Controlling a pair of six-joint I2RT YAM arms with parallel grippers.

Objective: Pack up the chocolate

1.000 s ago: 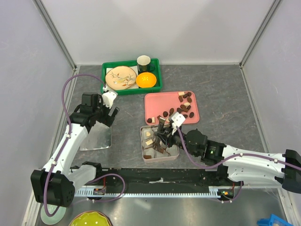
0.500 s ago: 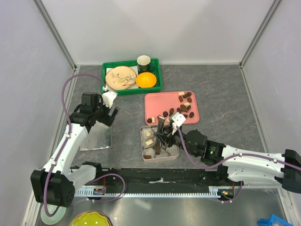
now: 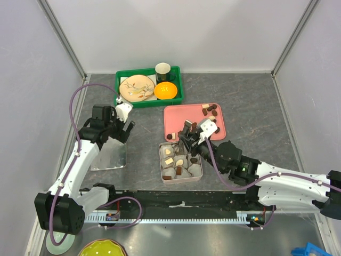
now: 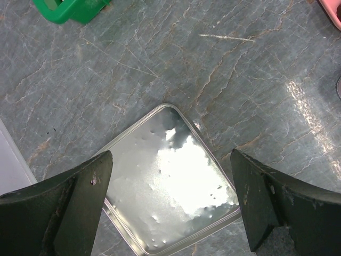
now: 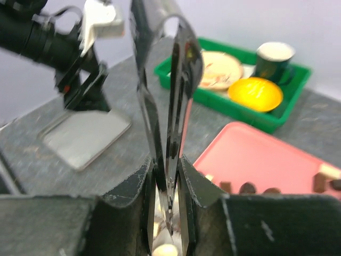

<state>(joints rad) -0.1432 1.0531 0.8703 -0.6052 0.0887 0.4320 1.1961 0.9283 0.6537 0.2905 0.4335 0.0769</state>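
Dark brown and beige chocolate pieces lie on a pink tray. Several more sit in grey paper cups in an open metal tin. My right gripper is shut on metal tongs and hovers over the tin's far edge, by the tray's near left corner. In the right wrist view the gripper clamps the tongs, with the tray's pieces to the right. The tong tips look closed and empty. My left gripper is open above the tin's lid.
A green tray at the back holds a plate, an orange bowl and a dark mug. The lid lies left of the tin. A yellow-green bowl sits at the near edge.
My right gripper with the tongs has lifted out of the tin and moved back toward the pink tray. The left arm has not moved.
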